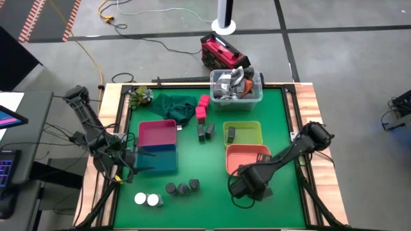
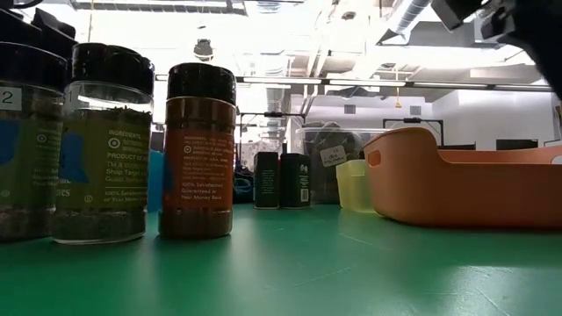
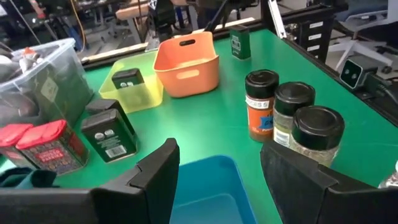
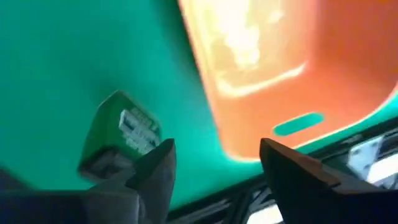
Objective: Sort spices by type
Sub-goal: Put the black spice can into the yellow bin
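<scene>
Three dark-lidded round jars (image 1: pixel 183 188) stand in a row near the table's near edge, and two white-topped jars (image 1: pixel 147 199) stand to their left. Two pink cubes (image 1: pixel 202 106) and two dark blocks (image 1: pixel 205 131) stand mid-table. Another block (image 1: pixel 230 134) sits in the yellow tray (image 1: pixel 252 126). A green tin (image 4: pixel 118 140) stands on the mat beside my open right gripper (image 4: pixel 214 165), outside one finger; the same tin (image 3: pixel 239 40) shows upright in the left wrist view. My left gripper (image 3: pixel 217 155) hangs open over the blue tray (image 3: pixel 211 186).
The orange tray (image 1: pixel 247 154) lies just far of my right gripper (image 1: pixel 247 184), and the pink tray (image 1: pixel 157 133) adjoins the blue tray (image 1: pixel 157 159). A clear tub (image 1: pixel 236 86) of clutter, a green cloth (image 1: pixel 172 104) and a small plant (image 1: pixel 140 96) line the far edge.
</scene>
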You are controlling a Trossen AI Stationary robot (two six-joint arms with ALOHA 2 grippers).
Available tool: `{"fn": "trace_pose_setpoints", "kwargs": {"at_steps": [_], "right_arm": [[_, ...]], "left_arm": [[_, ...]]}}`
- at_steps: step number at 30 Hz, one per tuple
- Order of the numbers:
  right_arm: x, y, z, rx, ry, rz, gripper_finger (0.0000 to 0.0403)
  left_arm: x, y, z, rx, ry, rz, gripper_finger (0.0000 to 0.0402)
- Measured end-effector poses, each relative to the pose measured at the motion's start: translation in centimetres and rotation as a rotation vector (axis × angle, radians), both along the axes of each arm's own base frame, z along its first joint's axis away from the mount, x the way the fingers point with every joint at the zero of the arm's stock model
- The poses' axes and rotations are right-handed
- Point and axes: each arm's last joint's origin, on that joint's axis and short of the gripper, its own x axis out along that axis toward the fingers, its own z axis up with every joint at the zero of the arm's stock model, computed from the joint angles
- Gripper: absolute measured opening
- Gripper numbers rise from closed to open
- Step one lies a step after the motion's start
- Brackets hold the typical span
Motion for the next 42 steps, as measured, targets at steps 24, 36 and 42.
{"fn": "trace_pose_setpoints", "kwargs": {"at_steps": [24, 36, 42], "right_arm": [[-1.9, 3.7, -0.2, -0.048, -0.116, 0.158, 0.0358], [-0.2, 0.6, 0.1, -0.014, -0.024, 0.291, 0.0355], [-0.9, 0.6, 1.3, -0.027, -0.078, 0.302, 0.0347]], "left_arm": [[0.4, 0.6, 2.6, 0.008, -0.066, 0.1, 0.0215], [0.7, 0.0, 3.4, -0.222, -0.121, 0.121, 0.0215], [1.6, -1.5, 3.2, -0.197, -0.134, 0.105, 0.0215]]}}
